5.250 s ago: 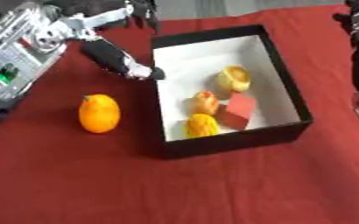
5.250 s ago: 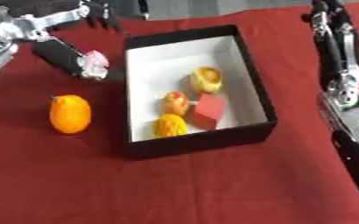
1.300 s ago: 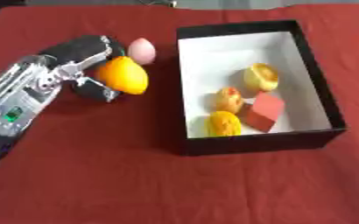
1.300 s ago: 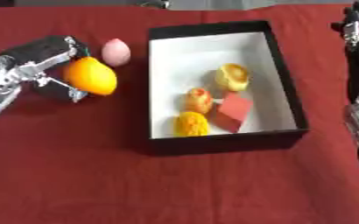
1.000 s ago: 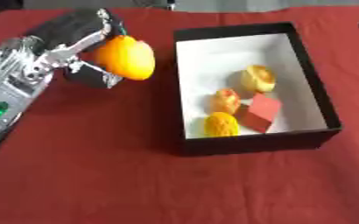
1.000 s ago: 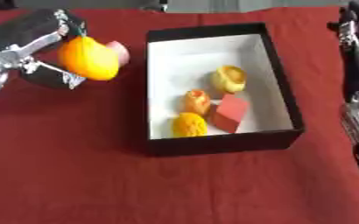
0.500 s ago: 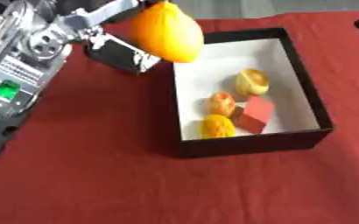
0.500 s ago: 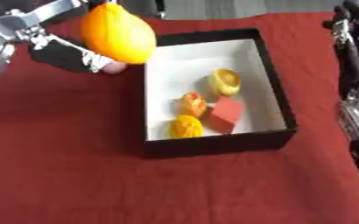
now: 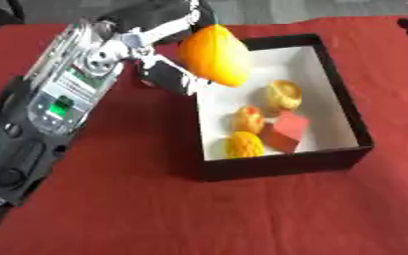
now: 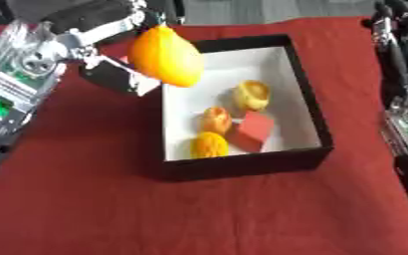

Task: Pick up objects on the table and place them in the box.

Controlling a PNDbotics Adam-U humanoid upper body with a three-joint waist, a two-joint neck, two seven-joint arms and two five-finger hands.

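My left hand (image 9: 168, 74) sits in the upper left of the frame, fingers curled round the orange fruit (image 9: 214, 56), which I hold up off the desk (image 9: 147, 209). The fruit hangs over the upper left corner of the box (image 9: 281, 167), covering part of its black rim and white floor. My forearm runs down from the hand along the left edge, silver near the wrist and black lower down.

Inside the box, toward its lower half, lie four things: a yellow cup-shaped piece (image 9: 282, 94) highest, an orange-red rounded fruit (image 9: 248, 119) below and left of it, a red block (image 9: 283, 133) just beside that fruit on its right, and a yellow knobbly fruit (image 9: 245, 145) lowest, near the front wall. The upper right of the box floor is bare white. The desk is covered in red cloth.

The right eye view shows my right arm (image 10: 402, 84) running down the right edge of the frame, black and silver; I cannot tell from it how that hand's fingers stand. The left eye view catches only a dark sliver of that arm at its right edge, but shows far more of my left forearm.
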